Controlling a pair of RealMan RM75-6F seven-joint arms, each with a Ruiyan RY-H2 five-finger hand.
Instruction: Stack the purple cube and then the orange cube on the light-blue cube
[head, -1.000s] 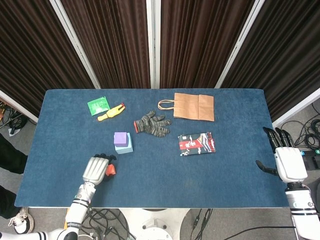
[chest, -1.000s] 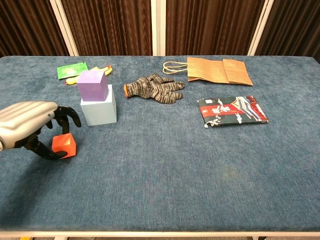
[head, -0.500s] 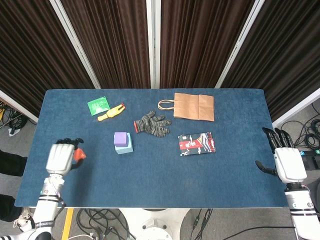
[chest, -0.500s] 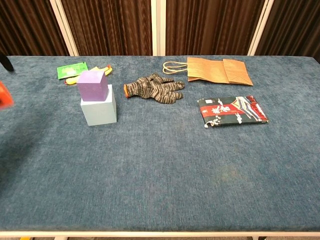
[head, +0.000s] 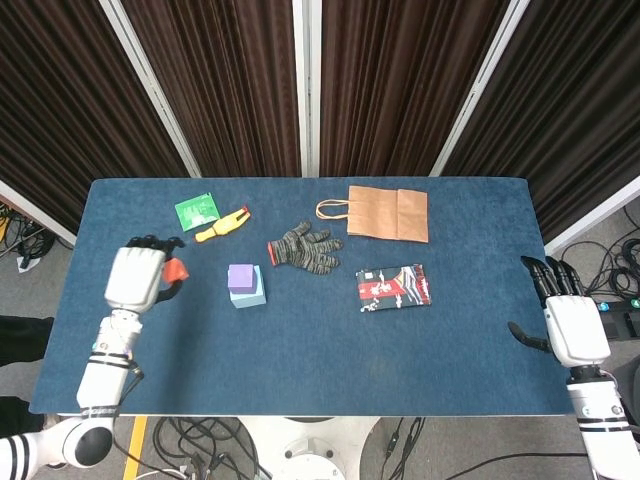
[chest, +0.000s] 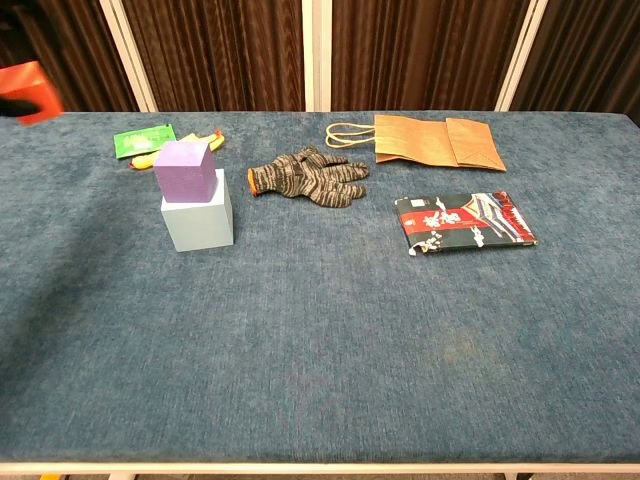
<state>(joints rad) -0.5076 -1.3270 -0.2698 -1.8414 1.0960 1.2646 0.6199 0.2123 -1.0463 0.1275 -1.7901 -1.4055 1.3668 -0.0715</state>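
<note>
The blue desk (head: 300, 330) carries everything, and the biggest change on it concerns the left hand (head: 137, 277): a second ago it was low at the near edge, closing on the orange cube (head: 177, 270) where it sat on the cloth; now it has risen and swung away from the robot, with the cube lifted clear and grasped at its fingertips. In the chest view the cube (chest: 27, 91) shows high at the upper left corner, well above the surface, which suggests the pick-up is done and the carry has begun. To the right of that hand, near but apart, the light-blue cube (head: 248, 293) stands with the purple cube (head: 240, 277) already seated on top, so judging by this only the final placement remains. The hand would need to travel right and come down squarely, since the purple top is small and a nudge could topple the stack. Its back faces up, the forearm running back toward the near edge. The right hand (head: 567, 322) hangs off the far right edge, fingers spread and holding nothing, unmoved.
</note>
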